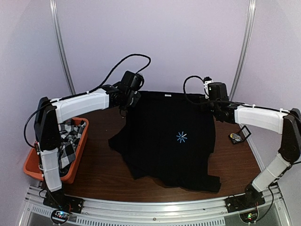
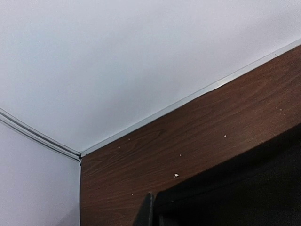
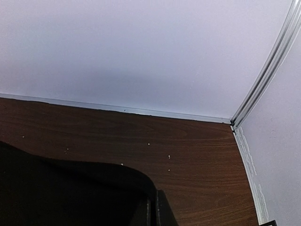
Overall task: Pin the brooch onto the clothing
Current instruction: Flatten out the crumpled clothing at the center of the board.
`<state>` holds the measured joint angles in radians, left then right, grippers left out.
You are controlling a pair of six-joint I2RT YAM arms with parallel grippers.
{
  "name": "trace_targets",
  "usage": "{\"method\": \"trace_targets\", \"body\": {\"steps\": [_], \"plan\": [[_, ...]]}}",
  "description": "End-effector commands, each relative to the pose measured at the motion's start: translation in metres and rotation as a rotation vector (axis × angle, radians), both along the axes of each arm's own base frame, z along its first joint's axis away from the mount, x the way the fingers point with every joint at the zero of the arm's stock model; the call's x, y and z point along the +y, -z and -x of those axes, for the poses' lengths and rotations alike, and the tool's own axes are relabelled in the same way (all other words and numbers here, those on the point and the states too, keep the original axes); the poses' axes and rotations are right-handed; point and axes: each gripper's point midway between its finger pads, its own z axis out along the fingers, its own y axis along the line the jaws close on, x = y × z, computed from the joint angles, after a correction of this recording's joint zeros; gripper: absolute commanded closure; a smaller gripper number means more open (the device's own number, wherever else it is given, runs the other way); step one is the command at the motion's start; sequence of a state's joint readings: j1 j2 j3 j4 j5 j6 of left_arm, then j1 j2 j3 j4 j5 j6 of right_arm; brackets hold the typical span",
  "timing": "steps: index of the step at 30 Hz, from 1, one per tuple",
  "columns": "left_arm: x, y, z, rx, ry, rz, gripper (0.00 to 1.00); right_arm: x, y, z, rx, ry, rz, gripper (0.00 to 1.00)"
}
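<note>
a large black short-sleeved t-shirt [image 1: 164,150] lies spread on the brown wooden table [image 1: 103,174], its far edge stretched between the two pairs of fingers and its hem on the side away from them, toward the arm bases. the left gripper [image 1: 124,111] has its fingers closed together, pinching the shirt's edge at one shoulder; in the left wrist view the dark fingers [image 2: 146,213] meet the black cloth [image 2: 235,193], which runs off to one side of them. the right gripper [image 1: 210,107] is likewise closed on the opposite shoulder, and in the right wrist view the fabric [image 3: 70,188] curves up in a rounded fold right against the fingers [image 3: 160,213]. a small light-blue starburst print [image 1: 181,137] sits on the chest, about midway between the two grips and nearer the hem than the fingers are. one sleeve [image 1: 118,141] juts out past the left fingers. well outside the left fingers stands an orange bin [image 1: 77,153] holding a black-and-white checked cloth [image 1: 68,139]. just outside the right fingers rests a small dark square object [image 1: 236,137], too small to identify.
</note>
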<state>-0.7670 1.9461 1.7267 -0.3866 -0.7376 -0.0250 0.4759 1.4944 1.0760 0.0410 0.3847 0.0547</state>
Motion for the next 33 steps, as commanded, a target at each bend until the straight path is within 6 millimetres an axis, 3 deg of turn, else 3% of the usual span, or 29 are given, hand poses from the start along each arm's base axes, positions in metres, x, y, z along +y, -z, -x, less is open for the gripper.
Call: {"method": "trace_targets", "body": {"steps": [1, 5, 14, 15, 17, 24, 29, 33], "plan": [[0.035, 0.025, -0.037, 0.001, -0.131, -0.119, 0.96, -0.02, 0.009, -0.03, -0.021, 0.16, 0.083, 1.0], [0.042, 0.059, -0.059, 0.032, -0.149, -0.167, 0.91, -0.008, 0.023, -0.058, -0.004, 0.171, 0.103, 1.0], [0.034, 0.097, -0.105, 0.03, -0.172, -0.312, 0.79, 0.012, 0.054, -0.116, 0.053, 0.198, 0.19, 0.99], [0.032, 0.101, -0.11, 0.025, -0.173, -0.33, 0.73, 0.016, 0.058, -0.123, 0.065, 0.2, 0.2, 0.95], [0.029, 0.104, -0.118, 0.013, -0.183, -0.358, 0.71, 0.018, 0.066, -0.131, 0.089, 0.214, 0.216, 0.82], [0.043, 0.107, -0.122, -0.006, -0.279, -0.364, 0.78, 0.019, 0.078, -0.142, 0.167, 0.253, 0.234, 0.43], [0.047, 0.104, -0.109, 0.05, -0.264, -0.23, 0.66, 0.012, 0.07, -0.126, 0.237, 0.246, 0.261, 0.11], [0.03, 0.111, -0.088, 0.156, -0.148, -0.056, 0.65, 0.005, 0.069, -0.096, 0.315, 0.204, 0.209, 0.0]]}}
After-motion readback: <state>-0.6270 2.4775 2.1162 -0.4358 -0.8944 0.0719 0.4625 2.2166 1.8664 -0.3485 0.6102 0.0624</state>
